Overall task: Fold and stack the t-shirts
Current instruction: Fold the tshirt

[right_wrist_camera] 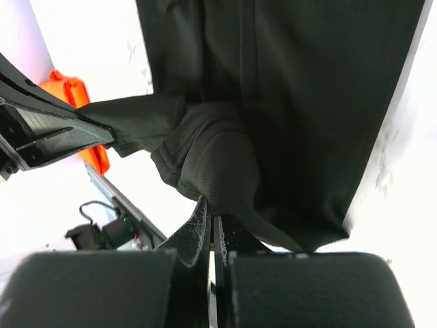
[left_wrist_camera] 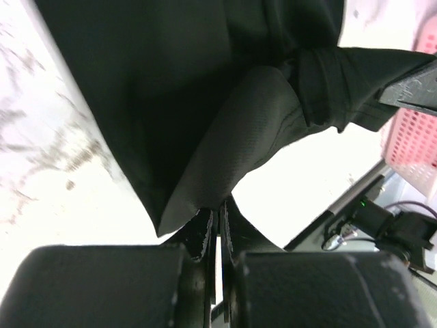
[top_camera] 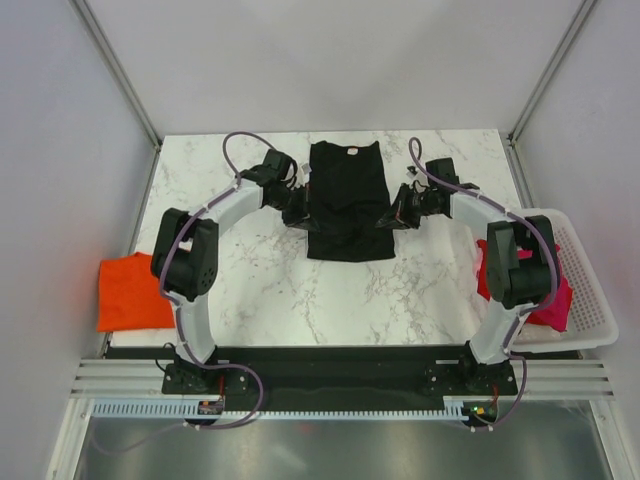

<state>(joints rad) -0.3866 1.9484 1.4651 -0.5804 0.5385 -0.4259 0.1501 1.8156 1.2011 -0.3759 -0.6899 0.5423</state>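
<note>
The black t-shirt (top_camera: 345, 200) lies lengthwise at the table's far middle, its sides folded in, collar away from me. My left gripper (top_camera: 297, 213) is shut on the shirt's left edge; the pinched black cloth (left_wrist_camera: 225, 137) rises from its tips (left_wrist_camera: 218, 210). My right gripper (top_camera: 393, 219) is shut on the right edge; a bunched fold (right_wrist_camera: 212, 164) sits at its tips (right_wrist_camera: 213, 215). The orange t-shirt (top_camera: 128, 292) lies folded at the table's left edge and shows in the right wrist view (right_wrist_camera: 72, 102). The magenta-pink t-shirt (top_camera: 550, 295) lies in the basket.
The white slatted basket (top_camera: 590, 300) stands at the right edge of the marble table (top_camera: 290, 300), also seen in the left wrist view (left_wrist_camera: 413, 147). Grey walls enclose the table on three sides.
</note>
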